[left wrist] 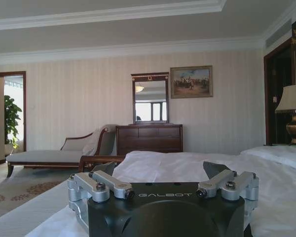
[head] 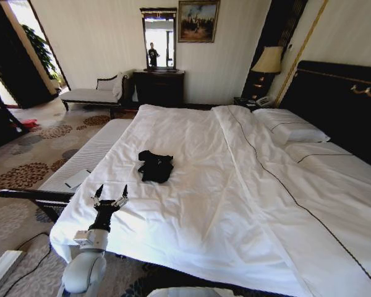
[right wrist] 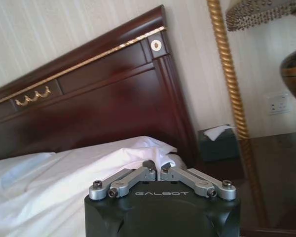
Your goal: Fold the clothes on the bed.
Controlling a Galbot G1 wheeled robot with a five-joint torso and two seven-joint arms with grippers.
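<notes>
In the head view the black T-shirt (head: 155, 166) lies crumpled in a small heap on the white duvet (head: 235, 204) of the bed (head: 334, 99), a little left of the frame's centre and well clear of the pillows (head: 290, 130) stacked toward the dark headboard at the upper right. The left gripper (head: 111, 193) sits in the lower left of that frame, held over the near left corner of the bed with its two dark fingers (head: 125, 191) spread wide and pointing toward the shirt, which is near but not touched. In the left wrist view the same gripper (left wrist: 163, 177) shows its silver linkages splayed outward, with the white bedding stretching ahead, a dark wooden dresser (left wrist: 149, 138) and mirror against the far wall, and a pale chaise (left wrist: 59, 153) at the left of the frame. In the right wrist view the right gripper (right wrist: 160, 170) has its linkages folded inward so the fingers are pressed together on a bit of the white bedding; it faces the headboard (right wrist: 89, 98) and a white pillow, with a nightstand (right wrist: 271, 182) bearing a tissue box (right wrist: 217, 143) and a lamp at the right of the frame.
</notes>
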